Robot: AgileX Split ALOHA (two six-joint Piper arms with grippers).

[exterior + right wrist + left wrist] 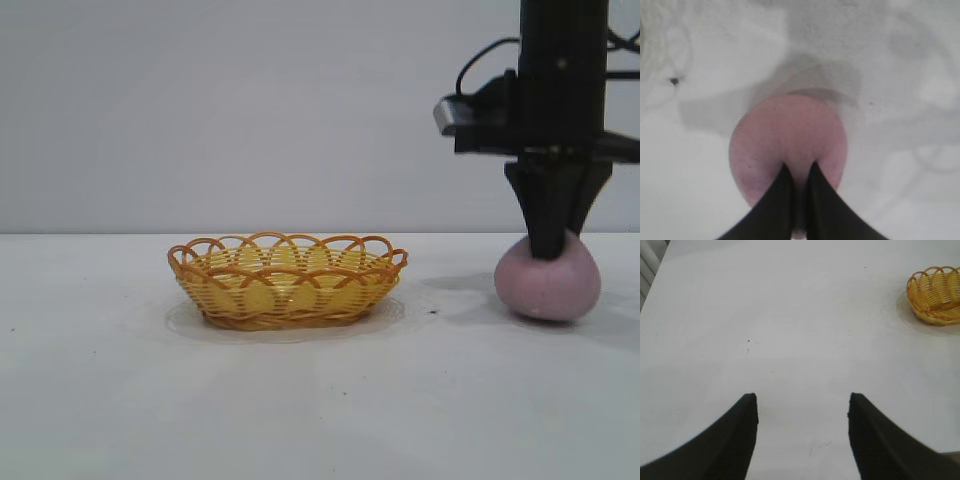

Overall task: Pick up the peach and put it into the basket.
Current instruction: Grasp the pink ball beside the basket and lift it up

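Note:
The dusty pink peach rests on the white table at the right, well apart from the yellow woven basket with its orange looped rim in the middle. My right gripper comes straight down onto the peach's top. In the right wrist view its two black fingers stand almost together on the peach, pinching a thin ridge of it between them. My left gripper hangs open over bare table with nothing between its fingers; the basket lies far off in its view.
The white table runs wide and flat around both things. A small dark speck marks the surface near the peach. A plain pale wall stands behind.

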